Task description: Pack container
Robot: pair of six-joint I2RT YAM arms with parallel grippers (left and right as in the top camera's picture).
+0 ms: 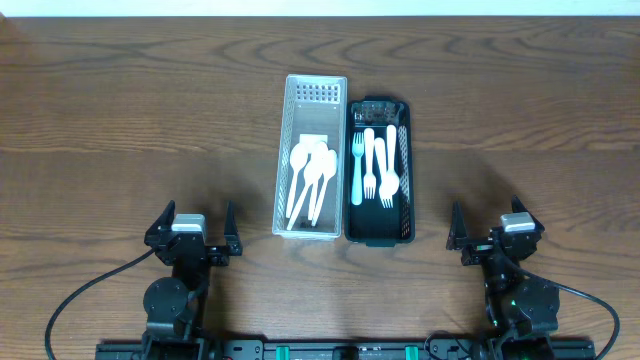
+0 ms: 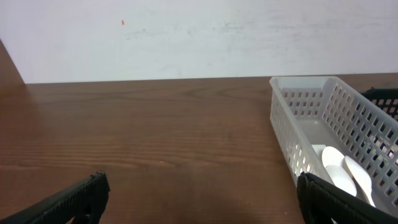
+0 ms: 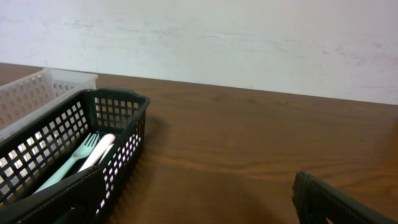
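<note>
Black basket (image 1: 378, 238) far end unclear | left end effector (image 1: 199, 212) spread | right end effector (image 1: 487, 215) spread

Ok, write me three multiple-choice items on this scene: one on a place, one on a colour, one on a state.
1. The spoons lie:
A in the white basket
B in a bowl
C on a plate

2. The fork basket is:
A red
B black
C blue

3. The left gripper and right gripper are:
A open
B shut on a spoon
C shut on a fork

Answers:
1. A, the spoons sit inside its white walls.
2. B, its mesh is black.
3. A, the fingers are spread with nothing between them.
</note>
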